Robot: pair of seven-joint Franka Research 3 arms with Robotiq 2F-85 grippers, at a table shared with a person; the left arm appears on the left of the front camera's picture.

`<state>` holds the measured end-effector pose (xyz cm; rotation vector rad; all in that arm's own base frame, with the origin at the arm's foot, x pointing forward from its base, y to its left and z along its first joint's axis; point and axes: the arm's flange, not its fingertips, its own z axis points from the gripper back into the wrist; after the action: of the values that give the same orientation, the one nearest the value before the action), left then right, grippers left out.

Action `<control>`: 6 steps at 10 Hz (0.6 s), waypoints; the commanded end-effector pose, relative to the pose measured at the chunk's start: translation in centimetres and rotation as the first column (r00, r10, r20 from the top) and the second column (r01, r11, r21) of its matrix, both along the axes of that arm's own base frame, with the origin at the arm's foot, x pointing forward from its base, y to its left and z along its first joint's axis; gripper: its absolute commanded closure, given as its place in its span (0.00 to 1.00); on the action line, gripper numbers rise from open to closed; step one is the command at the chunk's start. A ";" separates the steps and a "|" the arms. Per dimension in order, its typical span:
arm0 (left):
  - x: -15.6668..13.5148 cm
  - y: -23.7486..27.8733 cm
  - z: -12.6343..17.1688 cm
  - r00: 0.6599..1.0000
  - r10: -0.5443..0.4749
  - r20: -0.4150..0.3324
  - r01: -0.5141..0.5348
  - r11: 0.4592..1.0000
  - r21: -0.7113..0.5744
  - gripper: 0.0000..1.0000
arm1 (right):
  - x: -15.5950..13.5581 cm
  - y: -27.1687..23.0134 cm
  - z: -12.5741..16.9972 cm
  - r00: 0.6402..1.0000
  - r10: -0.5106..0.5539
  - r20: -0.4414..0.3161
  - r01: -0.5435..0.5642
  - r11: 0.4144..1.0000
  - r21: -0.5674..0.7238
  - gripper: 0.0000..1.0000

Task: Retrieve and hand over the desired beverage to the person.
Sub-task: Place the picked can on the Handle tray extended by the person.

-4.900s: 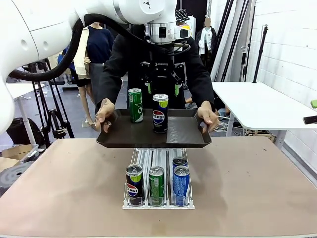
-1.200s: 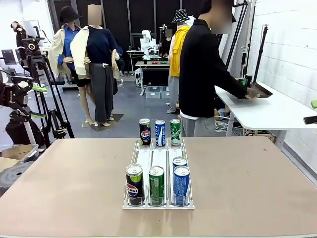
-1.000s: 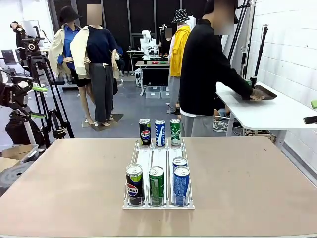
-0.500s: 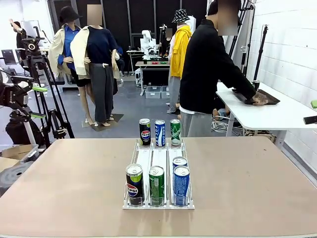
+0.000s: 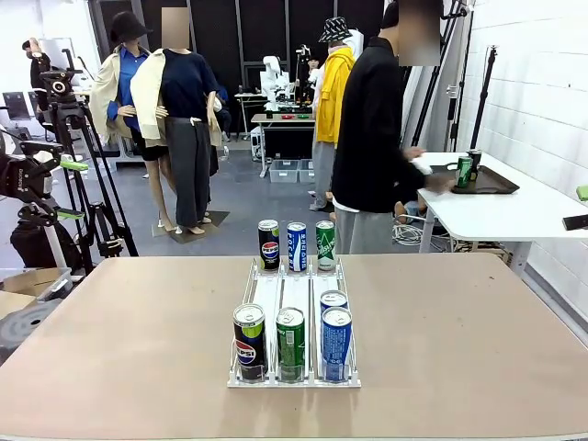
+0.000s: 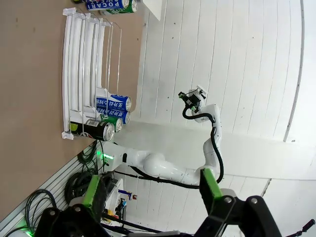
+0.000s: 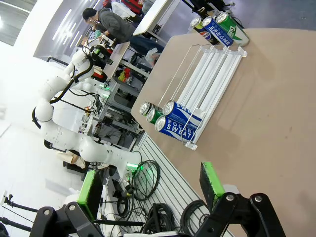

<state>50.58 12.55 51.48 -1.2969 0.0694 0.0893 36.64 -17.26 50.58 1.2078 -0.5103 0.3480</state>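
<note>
A clear rack [image 5: 294, 292] in the middle of the table holds several beverage cans. A Pepsi can [image 5: 249, 342], a green can [image 5: 290, 344] and a blue can [image 5: 336, 343] stand at its near end, and three more [image 5: 296, 246] at its far end. The person [image 5: 367, 138] in a black jacket stands beyond the table, turned toward a side table. My left gripper [image 6: 153, 187] is open and empty, high over the table, with the rack [image 6: 84, 74] far off. My right gripper [image 7: 150, 186] is open and empty too, well away from the rack [image 7: 212, 84].
A white side table [image 5: 496, 211] at the far right carries a dark tray [image 5: 491, 184] with a green can [image 5: 464, 172] on it. Camera tripods [image 5: 73, 175] stand at the left. Bare tabletop lies on both sides of the rack.
The person set the tray on the side table and drew both hands back from it. The left arm, over the tray several seconds ago, has drawn back to the left edge of the front view.
</note>
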 end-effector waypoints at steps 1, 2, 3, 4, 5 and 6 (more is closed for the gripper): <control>0.0 0.1 0.1 1.000 0.007 -0.006 -0.007 1.000 0.002 0.00 | -0.1 0.3 -0.1 1.000 -0.009 0.006 0.009 1.000 -0.003 0.00; 0.0 0.1 0.1 1.000 0.007 -0.006 -0.007 1.000 0.002 0.00 | -0.1 0.3 -0.1 1.000 -0.009 0.006 0.009 1.000 -0.003 0.00; 0.0 0.1 0.1 1.000 0.007 -0.006 -0.007 1.000 0.002 0.00 | -0.1 0.3 -0.1 1.000 -0.009 0.006 0.009 1.000 -0.003 0.00; 0.0 0.1 0.1 1.000 0.007 -0.006 -0.007 1.000 0.002 0.00 | -0.1 0.3 -0.1 1.000 -0.009 0.006 0.009 1.000 -0.003 0.00; 0.0 0.1 0.1 1.000 0.007 -0.006 -0.007 1.000 0.002 0.00 | -0.1 0.3 -0.1 1.000 -0.009 0.006 0.009 1.000 -0.003 0.00; 0.0 0.1 0.1 1.000 0.007 -0.006 -0.007 1.000 0.002 0.00 | -0.1 0.3 -0.1 1.000 -0.009 0.006 0.009 1.000 -0.003 0.00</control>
<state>50.58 12.55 51.48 -1.2969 0.0693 0.0893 36.64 -17.26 50.58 1.2078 -0.5103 0.3479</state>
